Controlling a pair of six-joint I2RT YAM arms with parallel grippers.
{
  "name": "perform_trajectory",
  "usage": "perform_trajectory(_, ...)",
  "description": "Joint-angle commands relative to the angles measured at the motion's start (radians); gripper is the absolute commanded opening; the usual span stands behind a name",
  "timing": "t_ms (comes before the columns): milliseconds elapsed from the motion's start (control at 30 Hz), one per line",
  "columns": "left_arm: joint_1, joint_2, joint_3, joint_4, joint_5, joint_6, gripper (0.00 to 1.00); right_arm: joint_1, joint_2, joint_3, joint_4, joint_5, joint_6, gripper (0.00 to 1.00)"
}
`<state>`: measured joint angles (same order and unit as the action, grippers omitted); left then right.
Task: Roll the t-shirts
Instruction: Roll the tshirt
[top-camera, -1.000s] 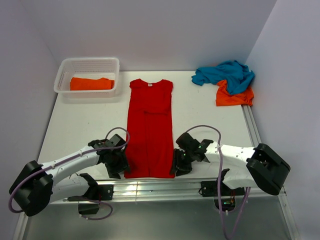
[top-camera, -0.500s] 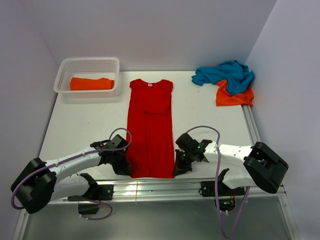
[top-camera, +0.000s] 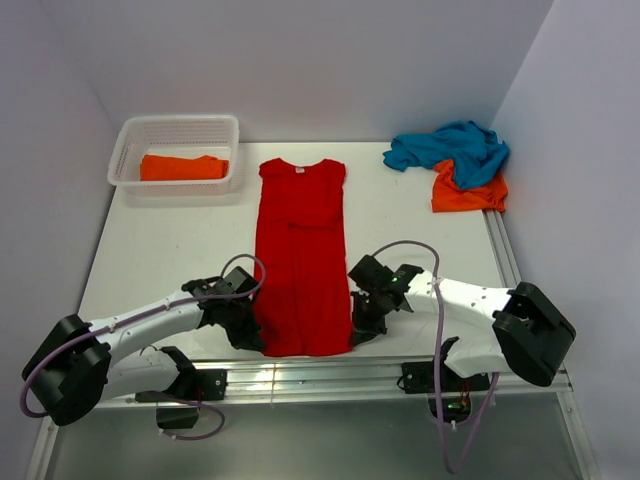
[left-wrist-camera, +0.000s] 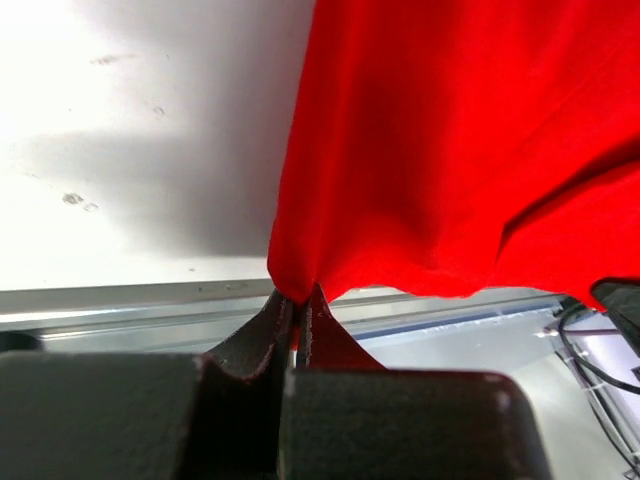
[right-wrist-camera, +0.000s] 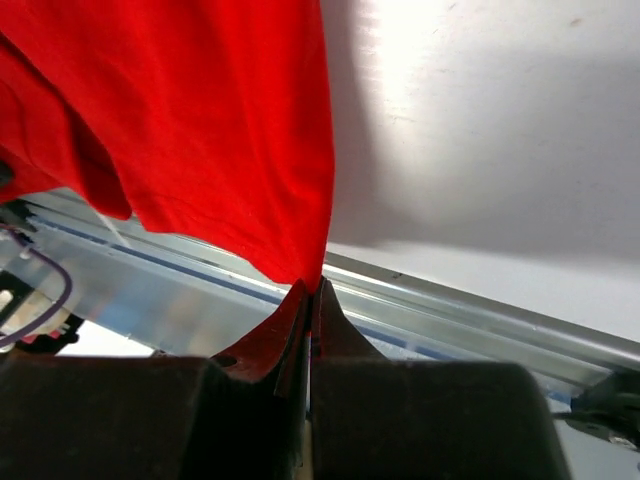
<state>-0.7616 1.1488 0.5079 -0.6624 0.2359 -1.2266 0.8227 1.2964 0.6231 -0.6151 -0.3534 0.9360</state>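
Note:
A bright red t-shirt (top-camera: 300, 250) lies folded into a long narrow strip down the middle of the table, collar at the far end. My left gripper (top-camera: 257, 335) is shut on its near left hem corner (left-wrist-camera: 292, 285). My right gripper (top-camera: 356, 328) is shut on the near right hem corner (right-wrist-camera: 312, 275). In both wrist views the red cloth (left-wrist-camera: 450, 150) rises from the closed jaws and the hem sags between the two corners. An orange t-shirt (top-camera: 182, 167) lies folded in the basket. A teal blue t-shirt (top-camera: 450, 145) is heaped on another orange t-shirt (top-camera: 470, 193) at the far right.
The white lattice basket (top-camera: 130, 135) stands at the far left. A metal rail (top-camera: 300, 378) runs along the table's near edge, just on the near side of both grippers. White walls close in the left, back and right sides.
Both grippers have closed on the red shirt's near hem corners. The left one moved right to the hem, and the right one moved up slightly with its corner.

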Motion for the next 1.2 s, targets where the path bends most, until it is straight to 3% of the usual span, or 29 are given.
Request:
perform_trajectory(0, 0.002, -0.012, 0.041, 0.001, 0.049, -0.045, 0.00, -0.043, -0.003, 0.044, -0.075, -0.024, -0.040, 0.00)
perform_trajectory(367, 0.117, 0.008, 0.139, -0.034, 0.117, -0.005, 0.00, -0.178, 0.033, 0.151, -0.133, -0.067, -0.134, 0.00)
perform_trajectory(833, 0.333, 0.107, 0.236, -0.078, 0.166, 0.144, 0.00, -0.266, 0.171, 0.311, -0.183, -0.096, -0.200, 0.00)
perform_trajectory(1167, 0.403, 0.216, 0.334, -0.097, 0.164, 0.234, 0.00, -0.295, 0.293, 0.432, -0.201, -0.095, -0.226, 0.00)
